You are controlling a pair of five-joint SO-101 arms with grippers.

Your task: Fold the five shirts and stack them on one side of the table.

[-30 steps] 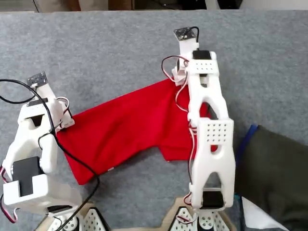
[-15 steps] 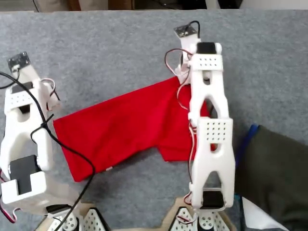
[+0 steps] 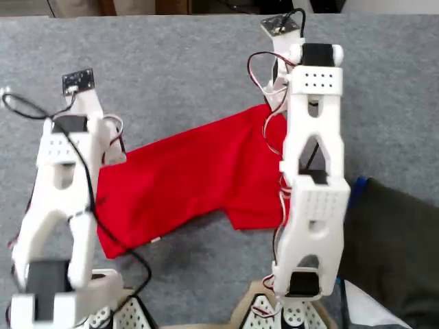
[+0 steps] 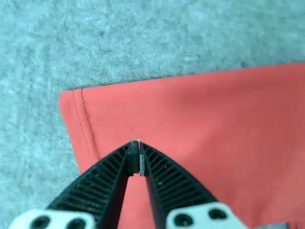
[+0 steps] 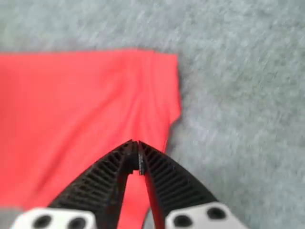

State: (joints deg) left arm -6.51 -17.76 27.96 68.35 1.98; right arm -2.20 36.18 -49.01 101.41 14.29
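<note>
The left gripper (image 4: 138, 159) is held closed, tips together, over the red shirt (image 4: 214, 119), just inside its hemmed corner; whether cloth is pinched cannot be told. The right gripper (image 5: 137, 160) is likewise closed over the shirt's other end. The shirt is spread on the grey table (image 3: 171, 62) between the arms. A dark garment (image 3: 394, 253) is seen beside the right arm.

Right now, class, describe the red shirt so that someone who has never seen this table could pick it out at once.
Start at the grey table. Between the left arm and the right arm lies the red shirt, spread flat at a slant. It is the only bright red cloth, whereas the dark garment beyond the right arm is dull olive.
</note>
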